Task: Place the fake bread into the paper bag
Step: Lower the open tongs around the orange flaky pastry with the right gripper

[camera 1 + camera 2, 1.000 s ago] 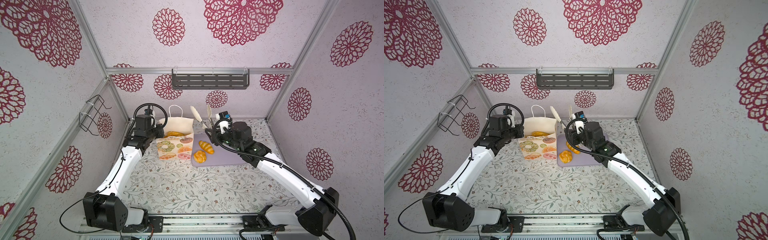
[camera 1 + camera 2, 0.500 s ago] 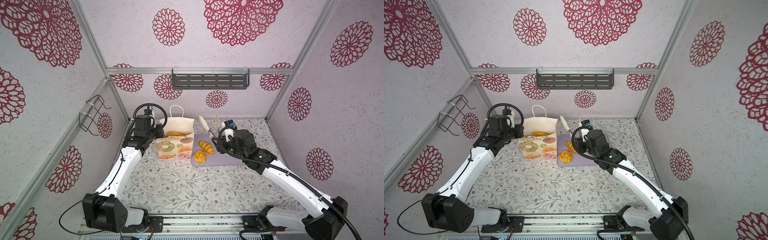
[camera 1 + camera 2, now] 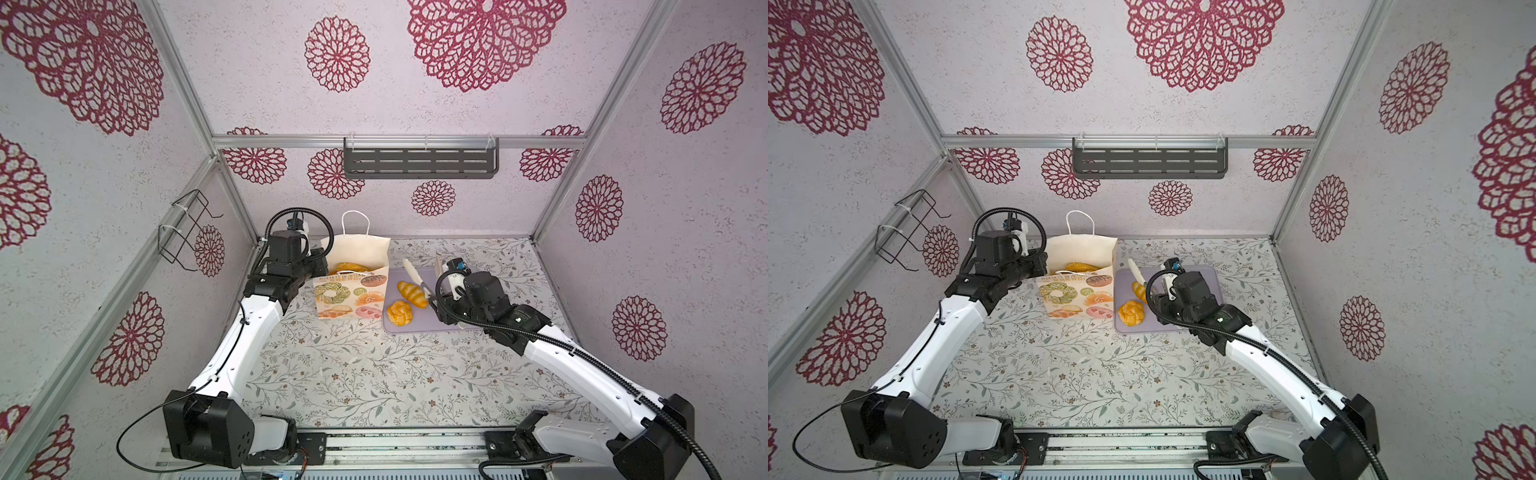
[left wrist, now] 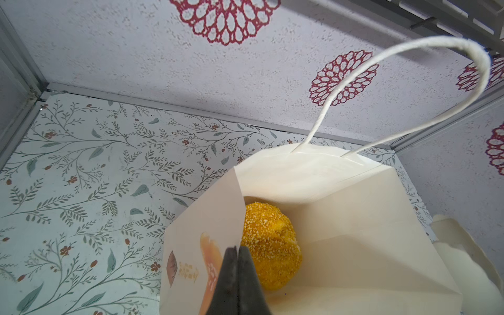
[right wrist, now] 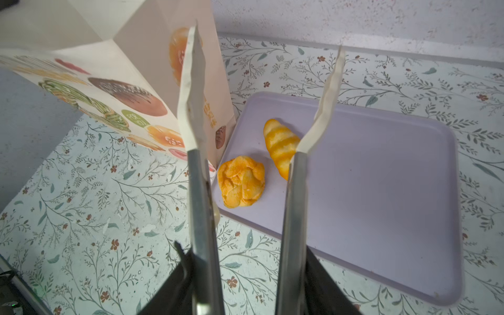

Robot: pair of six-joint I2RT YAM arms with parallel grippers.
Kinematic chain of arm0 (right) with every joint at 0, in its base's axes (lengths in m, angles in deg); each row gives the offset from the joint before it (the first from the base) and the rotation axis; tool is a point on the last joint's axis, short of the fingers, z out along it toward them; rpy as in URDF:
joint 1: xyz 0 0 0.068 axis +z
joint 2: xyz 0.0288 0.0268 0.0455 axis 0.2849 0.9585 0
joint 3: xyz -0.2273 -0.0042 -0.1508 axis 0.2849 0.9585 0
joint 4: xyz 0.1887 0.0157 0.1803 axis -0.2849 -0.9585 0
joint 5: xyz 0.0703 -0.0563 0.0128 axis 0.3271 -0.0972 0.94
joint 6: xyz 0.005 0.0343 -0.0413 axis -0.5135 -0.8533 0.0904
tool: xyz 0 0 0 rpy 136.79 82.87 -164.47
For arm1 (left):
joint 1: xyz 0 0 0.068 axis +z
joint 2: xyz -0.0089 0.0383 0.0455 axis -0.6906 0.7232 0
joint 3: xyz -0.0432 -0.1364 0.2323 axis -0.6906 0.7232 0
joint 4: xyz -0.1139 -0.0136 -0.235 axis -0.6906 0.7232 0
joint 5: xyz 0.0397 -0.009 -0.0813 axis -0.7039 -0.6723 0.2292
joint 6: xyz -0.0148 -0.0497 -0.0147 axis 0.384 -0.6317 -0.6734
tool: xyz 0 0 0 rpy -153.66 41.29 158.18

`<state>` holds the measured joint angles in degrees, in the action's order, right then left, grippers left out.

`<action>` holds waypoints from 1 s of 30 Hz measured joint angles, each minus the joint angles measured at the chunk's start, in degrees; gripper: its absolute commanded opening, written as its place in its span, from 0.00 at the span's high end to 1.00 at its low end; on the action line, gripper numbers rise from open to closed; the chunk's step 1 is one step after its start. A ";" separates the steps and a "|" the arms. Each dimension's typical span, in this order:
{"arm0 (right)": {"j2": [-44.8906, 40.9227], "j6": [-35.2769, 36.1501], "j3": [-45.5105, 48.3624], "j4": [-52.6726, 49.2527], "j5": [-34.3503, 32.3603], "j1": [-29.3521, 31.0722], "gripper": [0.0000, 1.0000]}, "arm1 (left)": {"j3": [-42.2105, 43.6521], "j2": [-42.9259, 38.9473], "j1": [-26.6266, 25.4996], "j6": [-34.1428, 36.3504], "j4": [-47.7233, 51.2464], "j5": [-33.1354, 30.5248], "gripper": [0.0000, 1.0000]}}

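The cream paper bag (image 3: 358, 251) (image 3: 1080, 249) stands open at the back of the table, left of the tray. My left gripper (image 4: 237, 249) (image 3: 321, 261) is shut on its side rim, and a seeded orange fake bread (image 4: 270, 245) (image 3: 351, 268) lies inside. A striped loaf (image 3: 411, 294) (image 5: 281, 147) and a round flaky bun (image 3: 400, 313) (image 5: 242, 181) rest on the lilac tray (image 5: 381, 177) (image 3: 415, 327). My right gripper (image 5: 245, 272) (image 3: 436, 293) is shut on metal tongs (image 5: 201, 191). The cream tips of the tongs stand apart and empty, above the loaf.
A dark slotted shelf (image 3: 419, 162) hangs on the back wall and a wire rack (image 3: 183, 232) on the left wall. The printed bag front (image 5: 122, 109) stands right against the tray's left edge.
My right arm has carried the empty tongs down over the tray. The left gripper has kept its hold on the bag.
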<state>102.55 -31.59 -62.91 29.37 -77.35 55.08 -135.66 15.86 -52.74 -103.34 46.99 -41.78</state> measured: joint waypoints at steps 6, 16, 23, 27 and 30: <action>-0.11 0.15 0.72 -1.18 0.52 0.00 0.44 | 0.00 0.07 0.00 -0.02 0.07 0.07 1.00; -0.66 2.05 4.42 -2.40 3.43 0.00 0.46 | -0.02 0.17 0.00 0.00 0.15 -0.09 1.00; -0.66 2.62 6.23 -2.12 6.84 0.17 0.47 | 0.00 0.44 0.00 0.00 0.11 -0.28 1.00; -0.66 2.56 8.50 -1.88 7.72 0.35 0.49 | -0.02 0.76 0.00 0.00 0.09 -0.28 1.00; -0.59 2.51 9.81 -1.86 8.17 0.52 0.51 | 0.00 0.90 0.00 0.00 0.04 -0.28 1.00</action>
<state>101.96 -29.08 -53.10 27.51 -69.18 55.60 -135.66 16.75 -52.74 -103.34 47.03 -42.06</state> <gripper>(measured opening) 0.507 0.045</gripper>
